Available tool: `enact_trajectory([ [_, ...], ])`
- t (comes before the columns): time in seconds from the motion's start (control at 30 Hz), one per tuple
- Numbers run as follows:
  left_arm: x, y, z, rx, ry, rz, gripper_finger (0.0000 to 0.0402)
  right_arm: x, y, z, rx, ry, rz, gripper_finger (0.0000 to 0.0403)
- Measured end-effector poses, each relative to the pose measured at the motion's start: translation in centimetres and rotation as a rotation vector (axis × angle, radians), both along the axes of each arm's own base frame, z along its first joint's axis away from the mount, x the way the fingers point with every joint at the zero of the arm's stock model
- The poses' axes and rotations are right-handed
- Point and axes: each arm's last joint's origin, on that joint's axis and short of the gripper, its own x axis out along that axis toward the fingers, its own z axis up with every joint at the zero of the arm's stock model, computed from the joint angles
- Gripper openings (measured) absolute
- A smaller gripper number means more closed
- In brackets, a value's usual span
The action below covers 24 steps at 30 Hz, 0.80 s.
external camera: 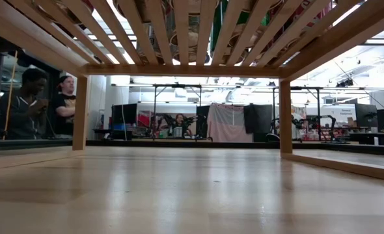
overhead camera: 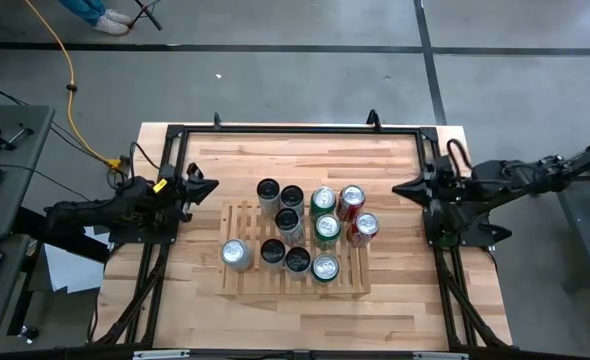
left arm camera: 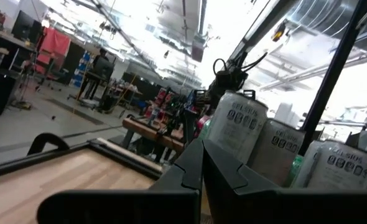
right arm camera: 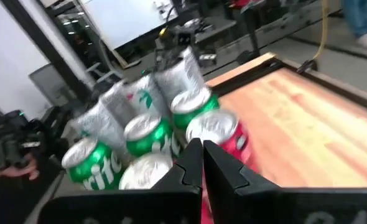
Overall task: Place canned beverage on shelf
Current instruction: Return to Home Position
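The shelf [overhead camera: 260, 282], a light-wood slatted rack, stands in the middle of the table and carries several upright cans: a silver one [overhead camera: 236, 254], black-topped ones [overhead camera: 297, 260], green ones [overhead camera: 326, 228] and red ones [overhead camera: 365, 226]. Whether the farthest cans [overhead camera: 268, 190] stand on the rack or just behind it, I cannot tell. My left gripper [overhead camera: 213, 187] is at the table's left, shut and empty, pointing toward the cans [left arm camera: 236, 124]. My right gripper [overhead camera: 397, 188] is at the table's right, shut and empty, facing the green and red cans [right arm camera: 218, 134]. The low view looks under the shelf's slats [external camera: 179, 32].
A black frame [overhead camera: 295, 128] runs along the table's far edge and both sides. Bare tabletop [overhead camera: 295, 320] lies near the front edge and beyond the cans. Two shelf legs [external camera: 285, 117] stand on the table. People [external camera: 29, 97] sit in the room behind.
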Motion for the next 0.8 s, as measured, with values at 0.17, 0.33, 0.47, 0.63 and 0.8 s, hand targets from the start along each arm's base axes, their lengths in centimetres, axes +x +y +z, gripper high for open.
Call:
enact_trajectory([
  [0.17,0.1,0.0,-0.3,0.001,0.036,-0.014,0.0001,0.9,0.5,-5.0,0.067,-0.054,0.044,0.0000],
  [0.33,0.2,0.0,-0.5,-0.001,0.050,-0.014,0.0001,1.8,0.9,-9.7,0.077,-0.251,0.084,0.0000],
  [0.47,0.2,0.0,-0.5,-0.001,0.056,-0.014,0.0001,2.1,1.0,-12.4,0.035,-0.301,0.095,0.0000],
  [0.63,0.2,0.0,-0.6,-0.002,0.063,-0.014,0.0001,2.1,1.0,-14.3,-0.015,-0.341,0.095,0.0000],
  [0.8,0.2,0.0,-0.6,-0.002,0.063,-0.014,0.0001,2.0,0.4,-15.0,-0.073,-0.374,0.066,0.0000],
])
